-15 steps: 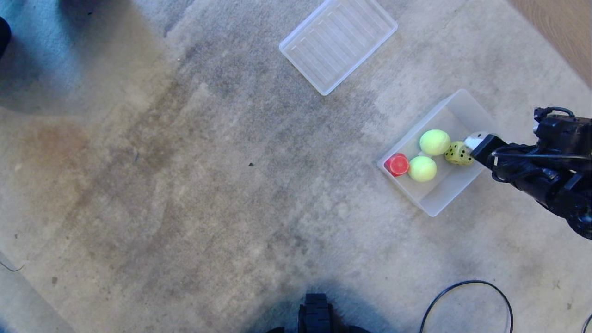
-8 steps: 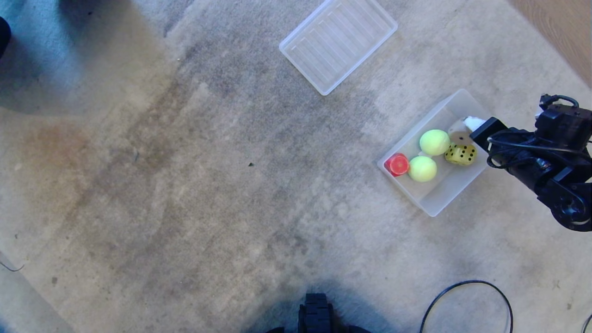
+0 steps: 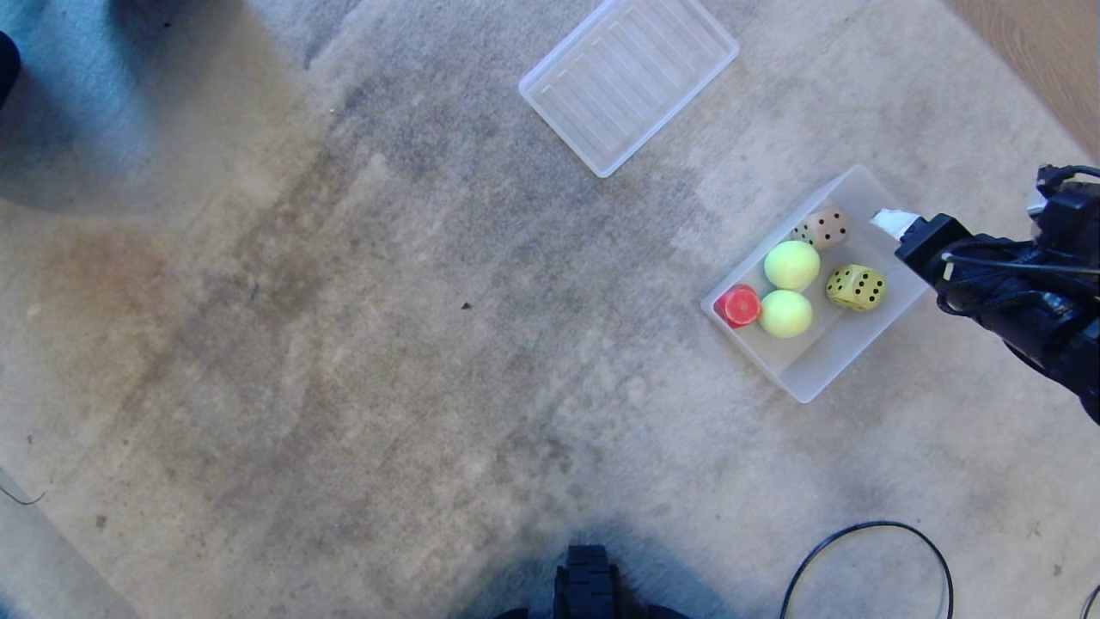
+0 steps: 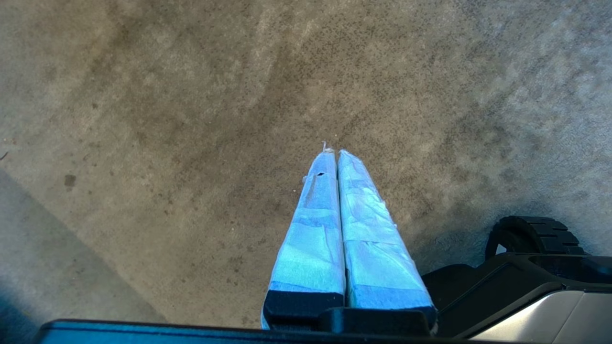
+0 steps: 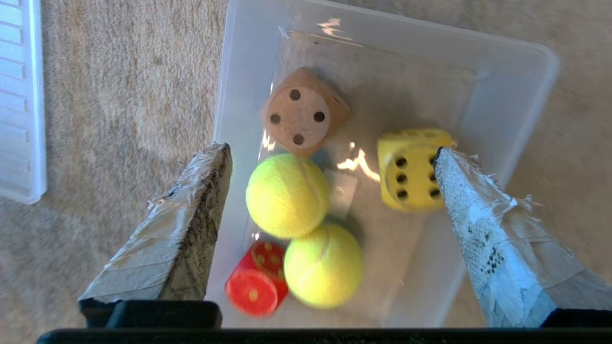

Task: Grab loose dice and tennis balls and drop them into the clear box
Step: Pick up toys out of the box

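Over on the robot's right side, the right gripper (image 5: 330, 157) hangs above the clear box (image 3: 803, 391) with its taped fingers (image 5: 191, 215) spread wide and nothing between them. So this reads to me as the drop step for the beige die (image 3: 821, 228), which sits in the box's far corner. Also inside: the yellow die (image 3: 856, 287), the red die (image 3: 738, 306) and two tennis balls (image 3: 791, 265), touching each other. The dark green die isn't visible anywhere, so my guess is one item is left; the next move calls for backing the arm off the box and hunting for it, probably by turning the base.

The left gripper (image 4: 337, 157) is parked by the wheel (image 4: 530, 231), fingers pressed together, holding nothing.

Floor is a worn beige carpet (image 3: 387, 344) with dark stains, a strip of wood flooring (image 3: 1048, 52) at the far right. The ribbed clear lid (image 3: 627, 77) lies well apart from the box, and a black cable (image 3: 868, 526) loops near the base.
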You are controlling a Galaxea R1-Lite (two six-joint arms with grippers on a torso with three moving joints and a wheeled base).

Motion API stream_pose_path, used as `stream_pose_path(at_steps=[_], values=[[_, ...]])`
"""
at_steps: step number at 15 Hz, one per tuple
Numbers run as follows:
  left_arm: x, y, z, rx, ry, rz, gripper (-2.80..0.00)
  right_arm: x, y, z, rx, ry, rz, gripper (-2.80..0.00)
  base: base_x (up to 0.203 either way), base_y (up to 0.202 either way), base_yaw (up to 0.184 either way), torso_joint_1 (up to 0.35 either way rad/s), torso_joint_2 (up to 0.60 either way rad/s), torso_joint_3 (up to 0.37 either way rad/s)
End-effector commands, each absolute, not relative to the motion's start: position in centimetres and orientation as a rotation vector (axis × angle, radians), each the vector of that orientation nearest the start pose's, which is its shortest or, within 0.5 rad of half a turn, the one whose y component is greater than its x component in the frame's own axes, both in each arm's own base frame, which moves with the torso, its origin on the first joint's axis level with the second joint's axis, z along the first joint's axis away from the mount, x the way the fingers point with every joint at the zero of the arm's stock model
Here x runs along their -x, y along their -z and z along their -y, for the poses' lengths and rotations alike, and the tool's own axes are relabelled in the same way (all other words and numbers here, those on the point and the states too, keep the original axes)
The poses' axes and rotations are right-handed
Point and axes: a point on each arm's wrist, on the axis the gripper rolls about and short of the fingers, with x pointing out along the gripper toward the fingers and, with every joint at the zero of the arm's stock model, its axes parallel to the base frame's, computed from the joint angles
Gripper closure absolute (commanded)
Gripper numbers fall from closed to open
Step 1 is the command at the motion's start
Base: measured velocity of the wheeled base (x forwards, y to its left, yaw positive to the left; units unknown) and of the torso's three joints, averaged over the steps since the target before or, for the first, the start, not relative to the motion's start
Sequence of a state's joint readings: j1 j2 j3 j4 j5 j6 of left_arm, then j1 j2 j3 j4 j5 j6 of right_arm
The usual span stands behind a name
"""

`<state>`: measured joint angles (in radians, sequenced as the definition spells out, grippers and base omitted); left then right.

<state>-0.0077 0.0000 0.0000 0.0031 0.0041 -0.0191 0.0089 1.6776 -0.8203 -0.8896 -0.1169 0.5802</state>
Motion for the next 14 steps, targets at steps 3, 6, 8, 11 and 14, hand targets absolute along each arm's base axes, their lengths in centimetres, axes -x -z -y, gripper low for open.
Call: stream_pose_path(at_steps=[3,6,8,11,14], values=[[2.3,-7.5,0.0,0.020,0.003,-0.003,0.00,-22.6,-24.2,-0.1,-0.599,0.081,0.055,0.00,0.000,0.000,0.000,0.000,0.00,0.000],[2.3,-7.5,0.0,0.020,0.003,-0.003,0.00,-16.8,-22.7,-0.1,-0.550,0.105,-0.074,0.00,0.000,0.000,0.000,0.000,0.00,0.000],[2.3,-7.5,0.0,0.020,0.003,-0.003,0.00,-12.5,-21.4,-0.1,-0.478,0.101,-0.120,0.00,0.000,0.000,0.000,0.000,0.00,0.000],[2.3,-7.5,0.0,0.020,0.003,-0.003,0.00,-6.5,-18.1,0.0,-0.355,0.094,-0.156,0.00,0.000,0.000,0.000,0.000,0.00,0.000],[2.3,-7.5,0.0,0.020,0.003,-0.003,0.00,-1.6,-14.6,0.2,-0.255,0.089,-0.191,0.00,0.000,0.000,0.000,0.000,0.00,0.000]])
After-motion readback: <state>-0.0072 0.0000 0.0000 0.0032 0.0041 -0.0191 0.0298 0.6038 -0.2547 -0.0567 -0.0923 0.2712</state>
